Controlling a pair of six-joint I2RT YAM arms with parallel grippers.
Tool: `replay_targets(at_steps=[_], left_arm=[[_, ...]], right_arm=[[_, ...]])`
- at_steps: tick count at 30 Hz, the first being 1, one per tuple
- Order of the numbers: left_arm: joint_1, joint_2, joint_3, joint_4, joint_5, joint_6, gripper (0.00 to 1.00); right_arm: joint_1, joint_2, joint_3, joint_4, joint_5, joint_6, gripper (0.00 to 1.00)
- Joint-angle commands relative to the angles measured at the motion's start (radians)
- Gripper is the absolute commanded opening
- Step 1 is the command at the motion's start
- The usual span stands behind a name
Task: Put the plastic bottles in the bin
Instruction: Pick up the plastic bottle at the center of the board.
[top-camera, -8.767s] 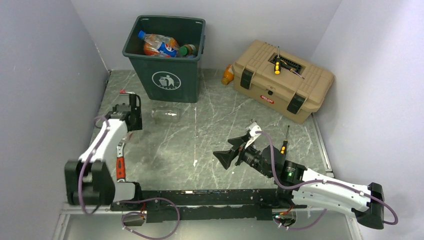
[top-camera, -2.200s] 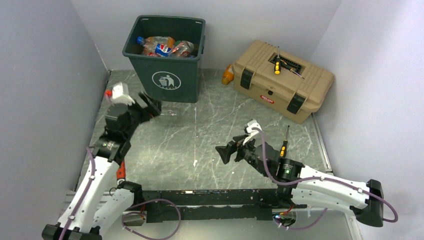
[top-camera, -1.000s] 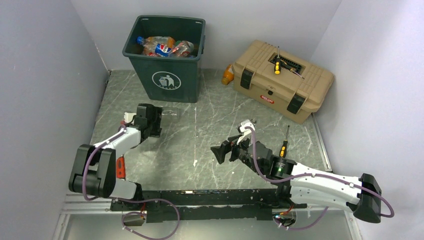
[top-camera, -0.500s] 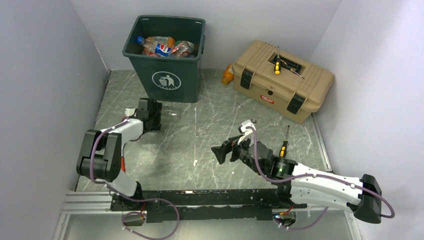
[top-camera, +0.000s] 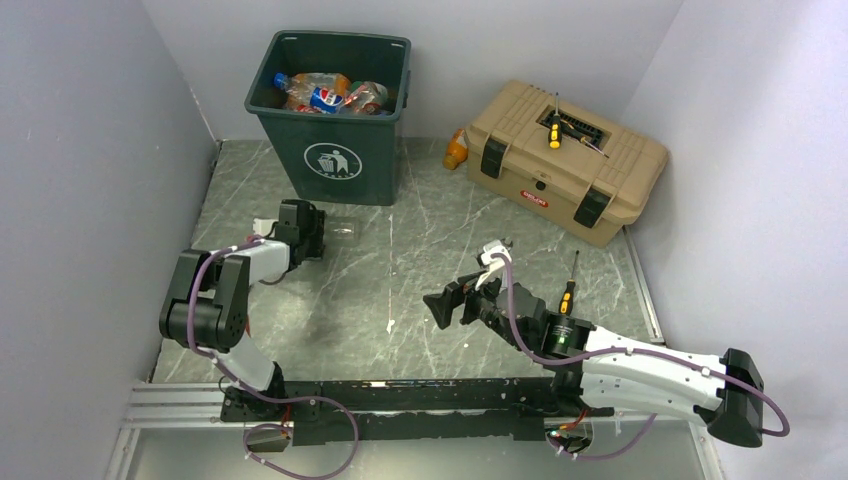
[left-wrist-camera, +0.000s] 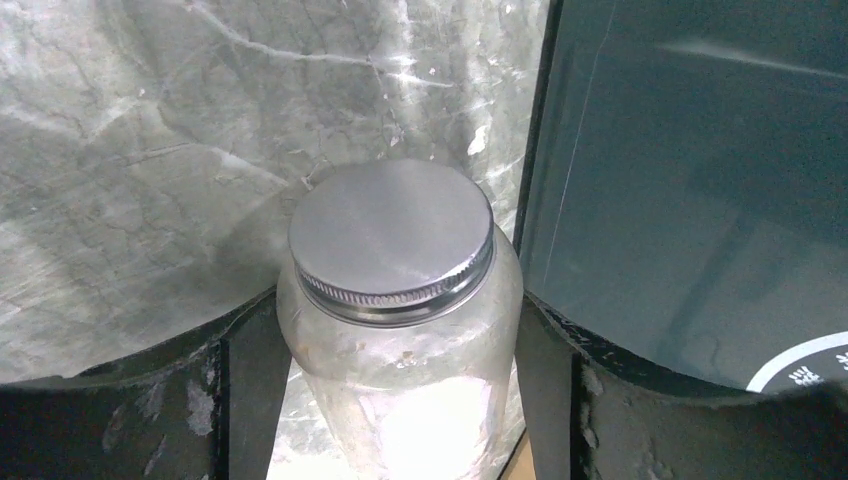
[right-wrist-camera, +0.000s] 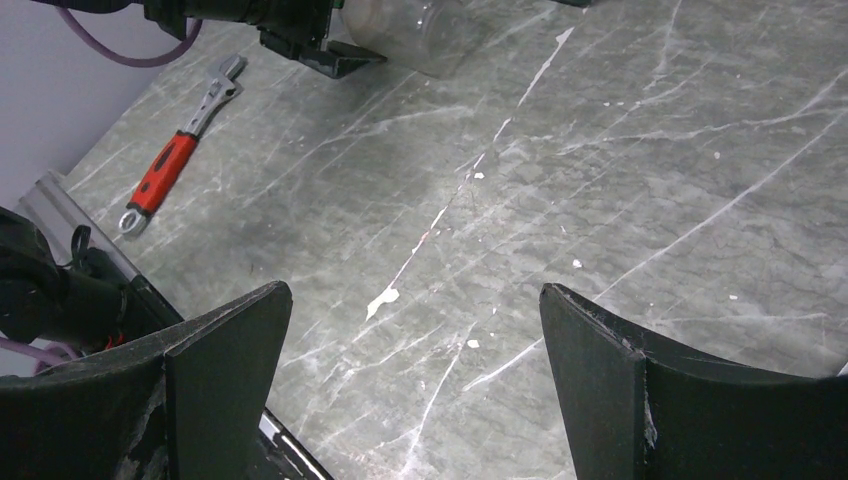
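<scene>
The left gripper (top-camera: 317, 232) has narrowed from wide open until both fingers look pressed against the clear bottle (left-wrist-camera: 398, 330), which lies on the table just near the bin (top-camera: 336, 152), so it looks ready to lift.

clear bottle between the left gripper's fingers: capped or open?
Capped. A silver screw lid closes the clear bottle, seen in the left gripper wrist view.

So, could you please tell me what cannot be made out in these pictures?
Top view: orange bottle, mostly hidden behind the tan toolbox.
Top view: bin contents below the top bottles, hidden by them and its walls.
Left wrist view: base of the clear jar, cut off by the bottom edge; whether the left gripper presses it.
</scene>
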Motion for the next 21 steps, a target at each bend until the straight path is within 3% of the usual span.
replay_targets(at_steps=[1,3,7,12,16,18,21], left_arm=[[0.011,-0.036,-0.051,0.058,-0.006,0.035,0.53],[0.016,-0.083,-0.074,0.043,0.002,0.051,0.47],[0.017,-0.269,-0.121,-0.058,0.077,0.157,0.46],[0.017,-0.609,-0.112,-0.179,0.250,0.498,0.41],[0.017,-0.725,0.034,-0.289,0.461,0.820,0.38],[0.017,-0.735,0.120,-0.313,0.667,0.947,0.37],[0.014,-0.740,0.170,-0.226,0.948,1.014,0.35]], right_arm=[[0.000,-0.025,0.010,0.014,0.013,0.016,1.00],[0.000,-0.027,0.016,0.007,0.012,0.014,1.00],[0.000,-0.044,0.048,-0.034,-0.015,-0.001,1.00],[-0.002,-0.069,0.133,-0.131,-0.106,-0.052,1.00],[-0.005,-0.061,0.212,-0.157,-0.237,-0.083,1.00],[-0.005,-0.044,0.248,-0.140,-0.303,-0.090,1.00],[-0.006,-0.017,0.281,-0.074,-0.381,-0.092,1.00]])
